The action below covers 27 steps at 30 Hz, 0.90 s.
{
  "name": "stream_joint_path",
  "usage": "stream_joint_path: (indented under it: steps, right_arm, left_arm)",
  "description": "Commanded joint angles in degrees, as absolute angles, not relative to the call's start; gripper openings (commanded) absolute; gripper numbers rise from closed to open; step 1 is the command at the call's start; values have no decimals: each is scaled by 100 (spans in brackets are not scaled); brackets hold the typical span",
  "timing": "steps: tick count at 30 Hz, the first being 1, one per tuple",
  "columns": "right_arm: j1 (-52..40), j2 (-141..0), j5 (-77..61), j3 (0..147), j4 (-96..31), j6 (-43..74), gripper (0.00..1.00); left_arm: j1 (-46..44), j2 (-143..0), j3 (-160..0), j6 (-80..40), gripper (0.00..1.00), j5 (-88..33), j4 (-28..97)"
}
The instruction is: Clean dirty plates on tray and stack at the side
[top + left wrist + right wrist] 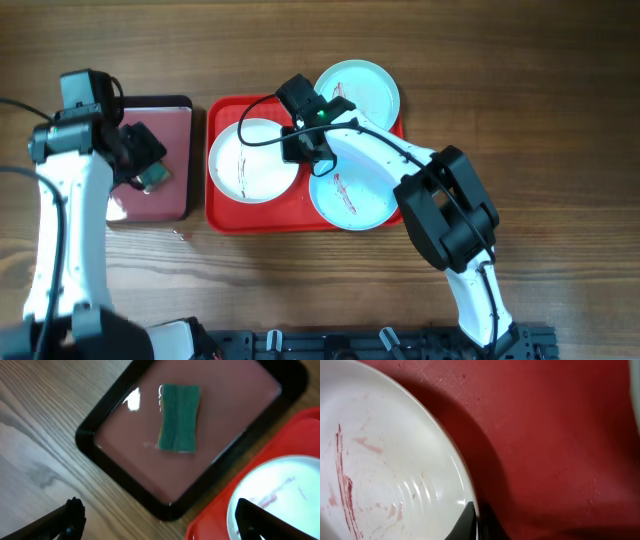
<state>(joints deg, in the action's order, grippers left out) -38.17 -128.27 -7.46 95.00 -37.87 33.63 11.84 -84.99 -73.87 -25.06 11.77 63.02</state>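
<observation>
Red plastic tray (222, 215), centre of the tabletop (520, 80), carrying three plates. None is stacked at the side yet.

- White plate (250, 165): on the left half of the tray, smeared with reddish streaks. Your right gripper (308, 150) sits at its right edge. In the wrist view its fingertips appear pinched on the rim, so read it as grasping this plate.
- Near blue plate (355, 195): right front of the tray, with a reddish scribble across it.
- Far blue plate (362, 90): back right corner, overhanging the tray's rim, faintly marked.
- Green sponge (179, 417): lying flat in the maroon tray (125, 460), just left of the red one. Your left gripper (157, 510) hangs above it, released, jaws wide with nothing between them.

Step in hand, by my judgement: the white plate is being steadied and the sponge is being fetched. No wiping has started.

Next move: lower your left gripper straight onto the sponge and close across its narrow width. Then carry it to the white plate while your right side holds the rim.
</observation>
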Motion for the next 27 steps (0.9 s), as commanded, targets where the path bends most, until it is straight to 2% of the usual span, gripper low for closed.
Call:
stream_joint_path:
  steps: [1, 3, 4, 9, 17, 19, 20, 22, 24, 26, 27]
  right_arm:
    - [-3830, -13074, -646, 9498, -3811, 3463, 4]
    - [-3830, -13074, -644, 9498, -3811, 3459, 4]
    - [-3830, -13074, -646, 9498, -3806, 3454, 4]
    - [-3830, -13074, -648, 9498, -3723, 3450, 4]
    - [-3830, -13074, -864, 9498, -3671, 3295, 4]
    - [-3830, -13074, -862, 9498, -3669, 3291, 4]
    - [-3830, -13074, -862, 9498, -3669, 3293, 4]
    - [-3830, -13074, -862, 9498, -3669, 3293, 4]
    - [-3830, -13074, -873, 9498, -3673, 3291, 4]
    - [-3830, -13074, -976, 9498, -3677, 3181, 4]
    - [-3830, -13074, -1059, 9498, -3667, 3127, 4]
  left_arm:
    - [1229, -9118, -7328, -2794, 88, 1208, 6130]
    - [1297, -9623, -7328, -2794, 87, 1208, 5933]
    - [1334, -9806, -7328, -2792, 91, 1205, 5802]
    - [1367, -10562, -7328, -2443, 93, 974, 4910]
    - [1367, -11290, -7328, -2637, 94, 714, 3734]
    - [1367, -11424, -7328, -2641, 91, 714, 3697]
    - [1361, -11450, -7328, -2641, 87, 714, 3708]
    - [1363, -11450, -7328, -2641, 62, 709, 3806]
    - [1363, -11450, -7328, -2641, 42, 709, 4012]
    - [1363, -11450, -7328, -2639, 29, 709, 4300]
    - [1363, -11450, -7328, -2637, 17, 711, 4466]
